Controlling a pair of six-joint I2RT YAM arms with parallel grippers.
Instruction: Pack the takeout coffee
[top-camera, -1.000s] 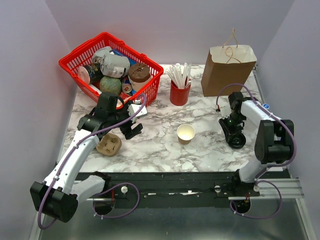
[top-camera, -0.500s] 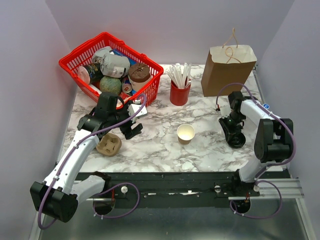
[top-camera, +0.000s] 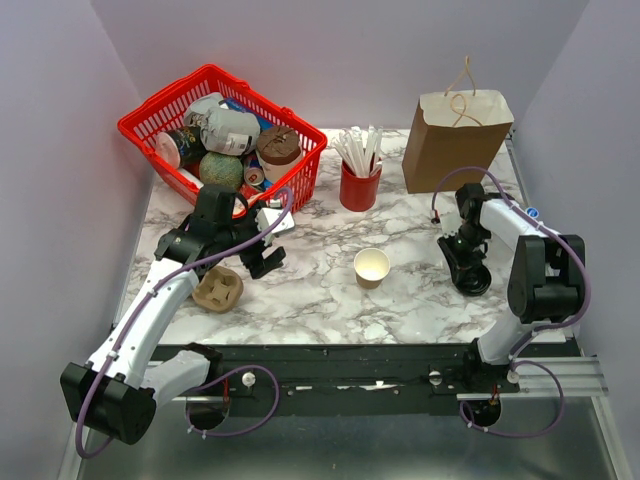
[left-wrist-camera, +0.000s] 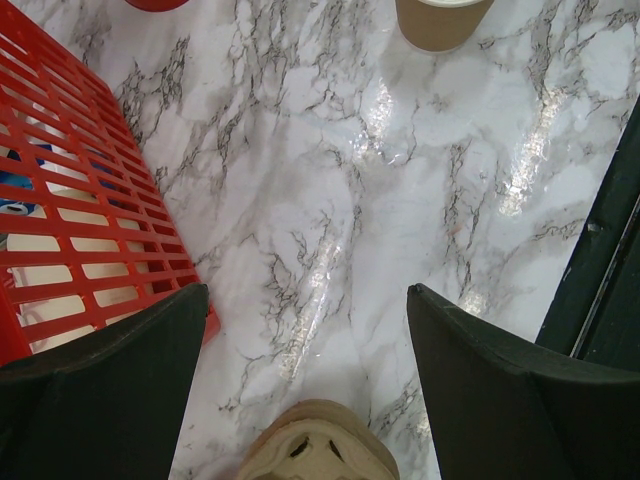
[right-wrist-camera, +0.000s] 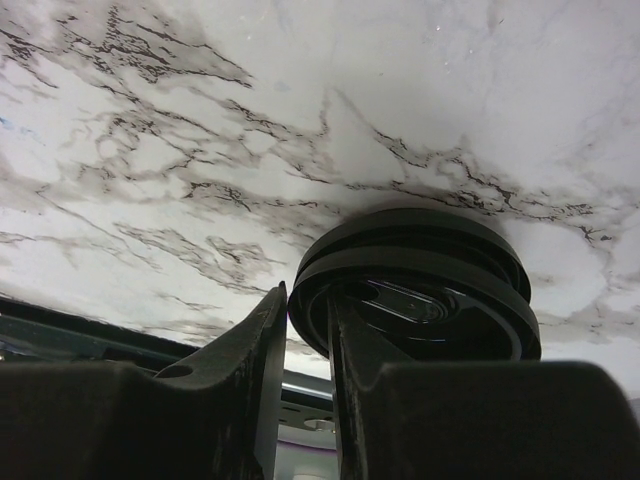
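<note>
Takeout coffee (top-camera: 278, 145) seems to be waiting in the middle of the table; right claw (right-wrist-camera: 308, 322) is pinching a loose black lid (right-wrist-camera: 420, 290) by its left edge, left claw (left-wrist-camera: 305, 370) gaping empty. Next: fetching that cup.

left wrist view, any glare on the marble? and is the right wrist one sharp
Left wrist view: bright glare streaks on the marble table, and the tan pulp carrier at the bottom edge looks soft. Right wrist view: the black lid is fairly sharp; the right gripper is a dark, unlit shape.
</note>
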